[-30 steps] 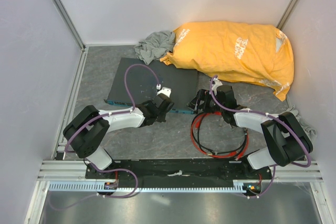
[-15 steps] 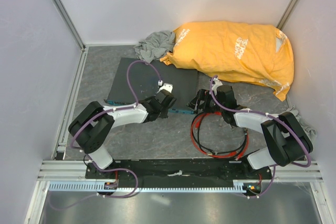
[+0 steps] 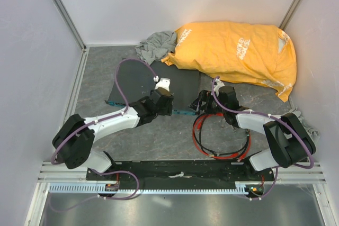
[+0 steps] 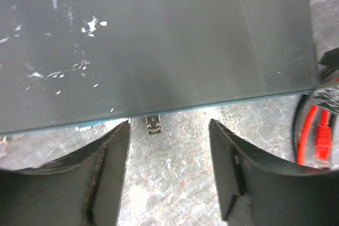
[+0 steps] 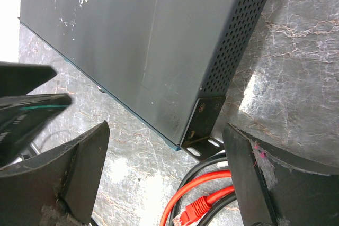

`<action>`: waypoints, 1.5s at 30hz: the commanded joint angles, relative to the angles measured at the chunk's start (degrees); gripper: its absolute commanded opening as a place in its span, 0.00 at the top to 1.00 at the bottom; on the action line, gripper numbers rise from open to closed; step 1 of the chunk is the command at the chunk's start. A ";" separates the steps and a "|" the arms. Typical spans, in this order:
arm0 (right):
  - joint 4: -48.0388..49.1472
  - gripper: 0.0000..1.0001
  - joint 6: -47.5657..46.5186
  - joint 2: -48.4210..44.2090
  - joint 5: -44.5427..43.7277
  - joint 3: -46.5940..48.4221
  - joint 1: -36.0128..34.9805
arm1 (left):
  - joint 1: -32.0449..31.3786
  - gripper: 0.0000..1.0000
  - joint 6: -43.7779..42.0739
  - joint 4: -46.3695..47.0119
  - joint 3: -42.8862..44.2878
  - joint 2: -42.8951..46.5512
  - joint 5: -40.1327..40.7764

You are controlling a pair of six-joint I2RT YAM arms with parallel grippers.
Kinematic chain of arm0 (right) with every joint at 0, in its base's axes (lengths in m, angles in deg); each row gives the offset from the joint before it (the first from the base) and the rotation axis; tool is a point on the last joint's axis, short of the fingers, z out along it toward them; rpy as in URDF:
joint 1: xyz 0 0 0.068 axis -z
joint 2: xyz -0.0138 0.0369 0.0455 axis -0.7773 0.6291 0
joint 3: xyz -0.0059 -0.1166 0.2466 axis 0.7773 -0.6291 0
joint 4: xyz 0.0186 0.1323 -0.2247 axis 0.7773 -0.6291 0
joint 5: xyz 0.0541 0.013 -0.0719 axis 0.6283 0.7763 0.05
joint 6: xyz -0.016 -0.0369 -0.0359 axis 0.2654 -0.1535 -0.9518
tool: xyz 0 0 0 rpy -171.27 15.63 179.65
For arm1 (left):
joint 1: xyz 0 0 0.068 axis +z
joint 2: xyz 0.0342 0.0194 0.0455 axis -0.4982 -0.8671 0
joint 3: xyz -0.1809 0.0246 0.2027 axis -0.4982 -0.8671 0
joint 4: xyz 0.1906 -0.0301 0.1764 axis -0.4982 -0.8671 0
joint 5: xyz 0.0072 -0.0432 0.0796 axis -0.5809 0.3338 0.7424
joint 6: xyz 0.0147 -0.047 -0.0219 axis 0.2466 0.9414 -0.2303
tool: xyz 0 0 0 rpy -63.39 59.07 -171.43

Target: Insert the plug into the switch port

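The switch (image 3: 143,80) is a flat dark grey box; its top fills the upper half of the left wrist view (image 4: 159,41). Only the thin blue-green front edge (image 4: 254,98) shows, seen from above, so the switch port is hidden. My left gripper (image 4: 169,125) is open just in front of that edge, holding nothing. A small metal-coloured piece (image 4: 153,124) sticks out of the edge between its fingers. The red plug (image 5: 195,211) lies loose on the table with its red cable (image 3: 197,130), also at the right edge (image 4: 322,149). My right gripper (image 5: 165,130) is open above the switch's right corner.
An orange bag (image 3: 238,51) and a grey cloth (image 3: 156,43) lie behind the switch. A black cable (image 5: 212,165) coils with the red one beside the switch's mounting bracket (image 5: 204,120). White walls with metal rails close in the sides.
My left gripper has gone from shut to open, and the left arm has stretched out higher and flatter toward the switch's front edge. The right arm has not moved.
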 commanded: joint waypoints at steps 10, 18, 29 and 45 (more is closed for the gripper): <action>3.00 0.05 0.31 0.14 0.87 -0.61 0.00 | -1.05 0.98 6.41 -3.44 -1.58 -4.84 -0.85; 2.73 0.05 -0.04 0.32 0.61 -0.53 -0.09 | 0.44 0.98 5.44 0.24 0.80 -12.49 0.64; 2.82 0.05 -0.48 1.38 0.52 -0.26 0.00 | 4.13 0.98 0.00 8.15 2.12 -13.56 3.72; 1.06 0.05 -2.59 0.85 0.17 0.88 -0.09 | 2.55 0.99 -0.99 3.96 -2.63 -2.92 -3.48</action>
